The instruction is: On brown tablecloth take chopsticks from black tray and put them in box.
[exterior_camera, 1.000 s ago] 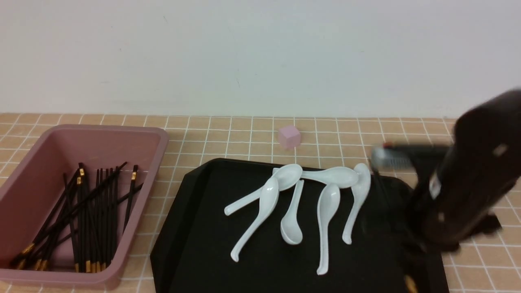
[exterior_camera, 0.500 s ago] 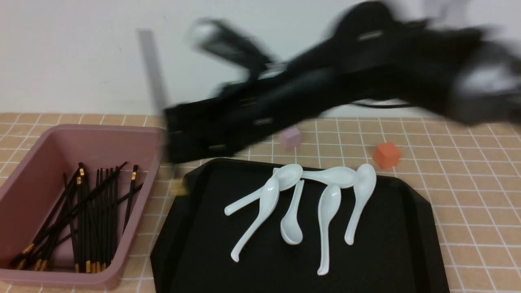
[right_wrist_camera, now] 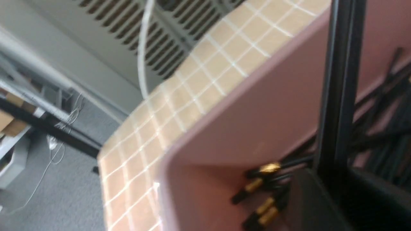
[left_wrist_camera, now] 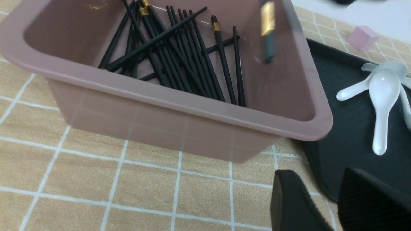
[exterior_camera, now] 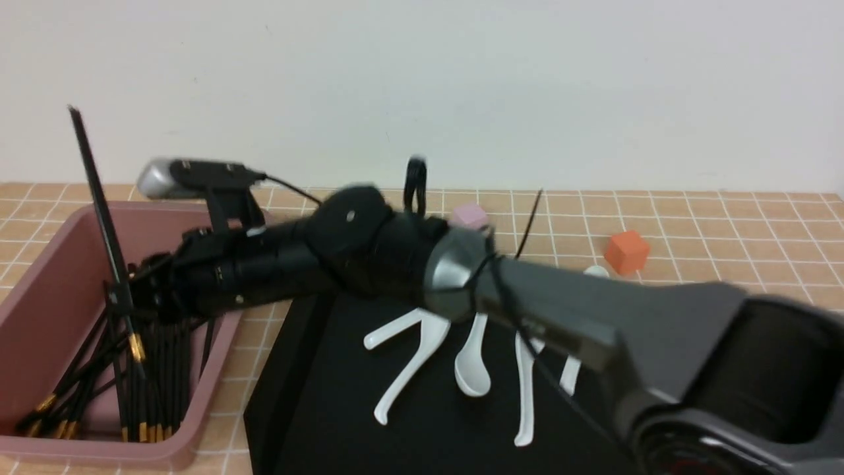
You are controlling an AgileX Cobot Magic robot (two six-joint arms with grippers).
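Note:
My right gripper (exterior_camera: 122, 290) reaches across the table to over the pink box (exterior_camera: 39, 264) and is shut on one black chopstick (exterior_camera: 92, 178). The stick stands almost upright, gold-banded end down inside the box. In the right wrist view the chopstick (right_wrist_camera: 340, 80) runs between my dark fingers (right_wrist_camera: 308, 199) beside the box wall (right_wrist_camera: 257, 96). Several chopsticks (exterior_camera: 151, 369) lie in the box. The black tray (exterior_camera: 316, 409) on the brown tablecloth (exterior_camera: 758, 231) shows only spoons. My left gripper (left_wrist_camera: 316, 173) hovers open over the cloth by the box's near corner (left_wrist_camera: 192, 99).
Several white spoons (exterior_camera: 471, 356) lie on the tray, partly hidden under my right arm. A small pink cube (exterior_camera: 469, 214) and an orange cube (exterior_camera: 625, 251) sit on the cloth behind the tray. A white wall rises behind the table.
My right arm swung from the tray's right side across to the box on the left, carrying the chopstick. The orange cube came into view.

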